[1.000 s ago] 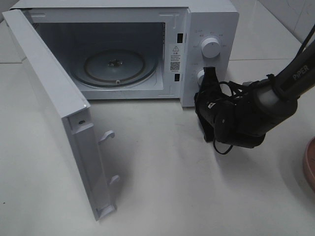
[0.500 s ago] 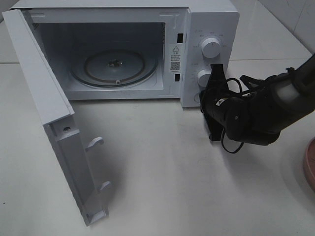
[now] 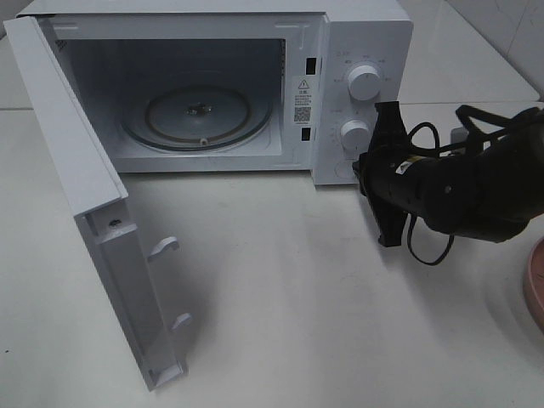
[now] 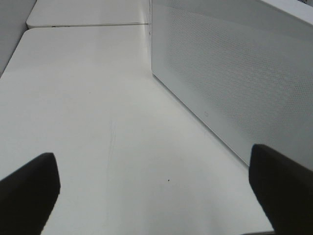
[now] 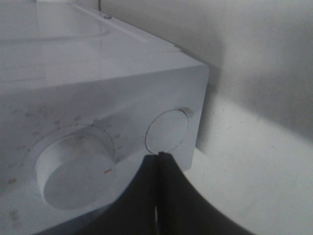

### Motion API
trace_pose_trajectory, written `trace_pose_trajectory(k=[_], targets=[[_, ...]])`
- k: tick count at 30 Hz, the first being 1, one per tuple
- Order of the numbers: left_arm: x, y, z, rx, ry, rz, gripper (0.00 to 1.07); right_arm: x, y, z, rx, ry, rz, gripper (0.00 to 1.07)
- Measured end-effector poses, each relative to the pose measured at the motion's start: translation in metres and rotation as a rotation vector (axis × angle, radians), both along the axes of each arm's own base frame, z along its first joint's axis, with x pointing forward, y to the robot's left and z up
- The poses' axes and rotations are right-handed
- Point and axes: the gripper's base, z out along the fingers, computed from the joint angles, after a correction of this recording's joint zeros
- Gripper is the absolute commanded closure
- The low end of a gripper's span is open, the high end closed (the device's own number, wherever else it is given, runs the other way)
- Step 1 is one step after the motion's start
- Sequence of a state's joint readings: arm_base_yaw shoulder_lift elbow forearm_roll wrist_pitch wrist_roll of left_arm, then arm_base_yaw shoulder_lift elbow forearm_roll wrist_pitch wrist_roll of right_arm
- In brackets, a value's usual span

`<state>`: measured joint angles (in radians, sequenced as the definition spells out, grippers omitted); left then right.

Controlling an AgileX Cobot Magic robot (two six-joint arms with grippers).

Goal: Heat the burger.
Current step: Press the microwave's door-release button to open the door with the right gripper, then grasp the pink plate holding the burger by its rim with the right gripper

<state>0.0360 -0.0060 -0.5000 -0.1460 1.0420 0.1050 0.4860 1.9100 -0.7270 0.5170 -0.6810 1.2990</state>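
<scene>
The burger is out of view in every frame. The white microwave [image 3: 361, 34] stands open, its door [image 3: 81, 178] swung out to the left, with an empty glass turntable [image 3: 197, 115] inside. My right gripper [image 3: 363, 167] is shut and empty, its tips just off the control panel beside the round door button [image 5: 168, 129] and below the lower knob [image 3: 354, 133]. In the right wrist view the shut fingertips [image 5: 159, 155] sit right under that button. My left gripper [image 4: 156, 196] is open and empty over bare table, next to a perforated white microwave wall [image 4: 234, 73]. It is not seen in the exterior view.
The rim of a pink plate [image 3: 535, 285] shows at the right edge of the table. The open door juts far out over the table's front left. The upper knob [image 3: 364, 83] sits above the lower one on the panel.
The door has swung a little further open to the left. My right gripper has drawn back to the right, away from the panel, and stayed shut.
</scene>
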Motion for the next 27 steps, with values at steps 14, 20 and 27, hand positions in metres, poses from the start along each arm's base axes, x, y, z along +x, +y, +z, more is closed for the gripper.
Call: trace_pose_trajectory(k=[14,20,27], targets=[[0.000,0.000,0.000,0.000,0.000,0.000,0.06,-0.029,0.005,0.033,-0.253,0.150,0.375,1.05],[0.000,0.000,0.000,0.000,0.000,0.000,0.06,-0.038,0.006,0.040,-0.373,0.164,0.533,1.05],[0.000,0.000,0.000,0.000,0.000,0.000,0.06,-0.059,0.003,0.055,-0.632,0.172,0.900,1.03]])
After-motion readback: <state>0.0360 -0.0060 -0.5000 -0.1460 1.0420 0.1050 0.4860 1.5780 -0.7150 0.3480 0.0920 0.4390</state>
